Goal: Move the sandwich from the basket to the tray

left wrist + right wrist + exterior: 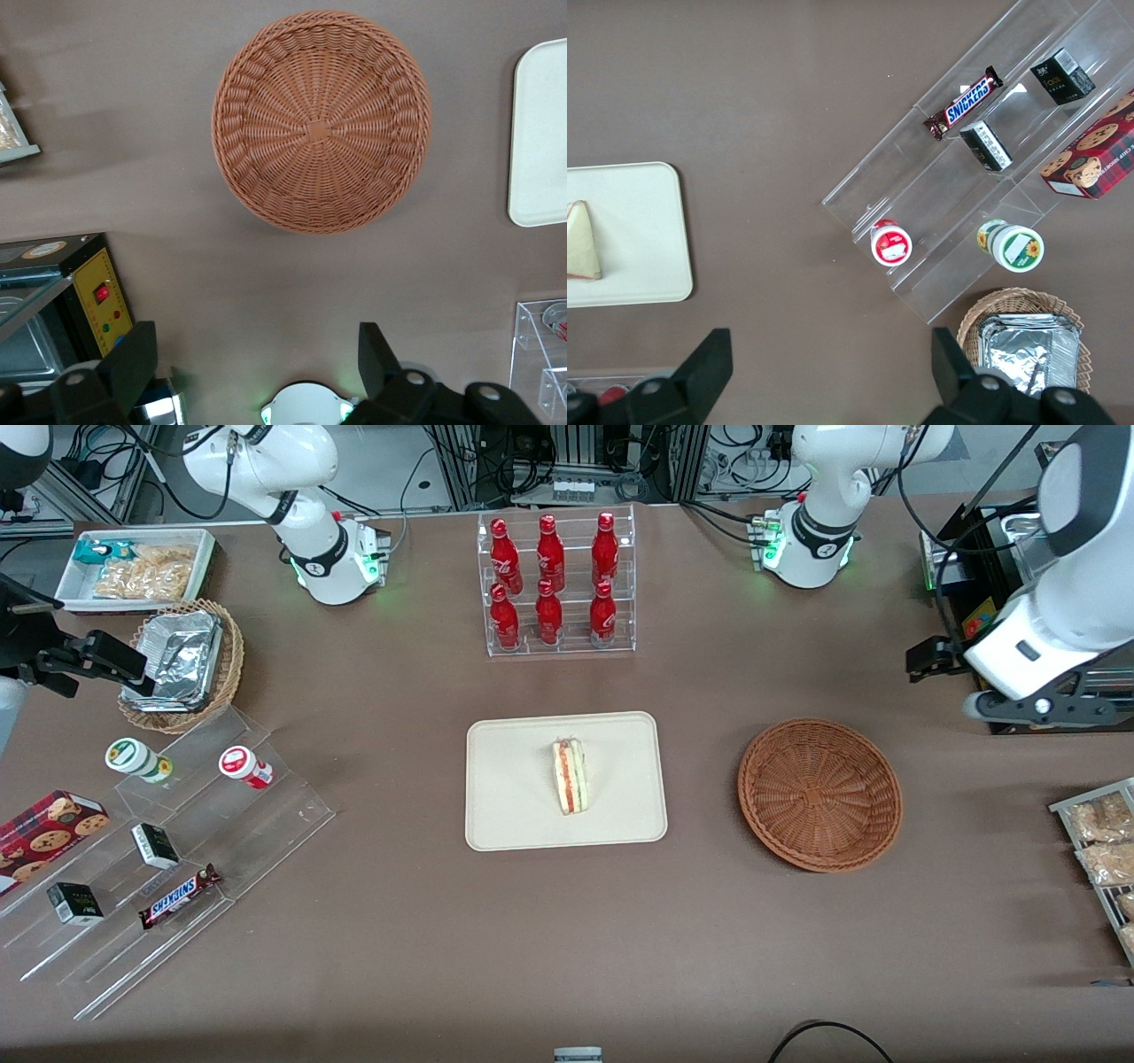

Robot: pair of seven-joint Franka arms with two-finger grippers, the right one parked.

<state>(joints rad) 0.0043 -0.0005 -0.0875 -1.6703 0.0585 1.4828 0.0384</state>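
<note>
The sandwich [569, 777] lies on the cream tray [514, 806] at the table's middle, its red and green filling facing up; the right wrist view shows its pale bread side [583, 241] on the tray [638, 230]. The reddish-brown basket [819, 793] sits beside the tray, toward the working arm's end, with nothing in it. In the left wrist view my gripper [257, 363] hangs high over bare tablecloth, farther from the front camera than the basket [321, 122]. It is open, with nothing between its fingers. An edge of the tray [540, 133] shows there too.
A clear rack of red bottles [556, 584] stands farther back than the tray. Acrylic steps with snacks [168, 841], a tan wicker basket of foil containers [182, 660] and a white bin [137, 567] fill the parked arm's end. A black appliance [53, 301] stands near my gripper.
</note>
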